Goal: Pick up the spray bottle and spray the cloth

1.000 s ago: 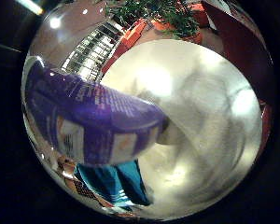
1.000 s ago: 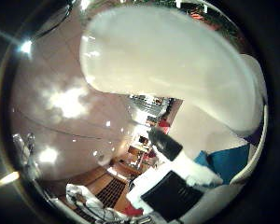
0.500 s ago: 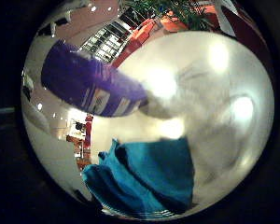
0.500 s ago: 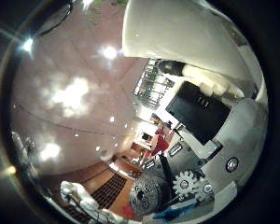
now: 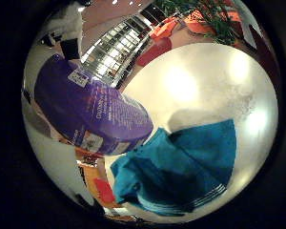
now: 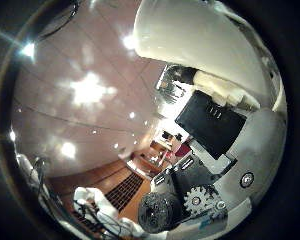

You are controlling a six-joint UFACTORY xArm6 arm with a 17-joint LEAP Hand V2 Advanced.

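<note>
Close to palm: purple spray bottle (image 5: 93, 117), label print unreadable; teal cloth (image 5: 181, 167) on white table (image 5: 200, 81); hand (image 6: 210, 165) grip unclear.

We see a purple spray bottle (image 5: 93, 117) close to the palm, its labelled body filling much of one side of the view, with a white round table (image 5: 200, 81) spread out beyond it. On that table lies a teal cloth (image 5: 181, 167), rumpled and folded over itself, with pale stripes along one edge; the bottle's end sits just beside the cloth's nearer corner, though we cannot tell whether they touch. Past the table's far rim we make out green plant leaves (image 5: 205, 14) and orange seats (image 5: 169, 28).
</note>
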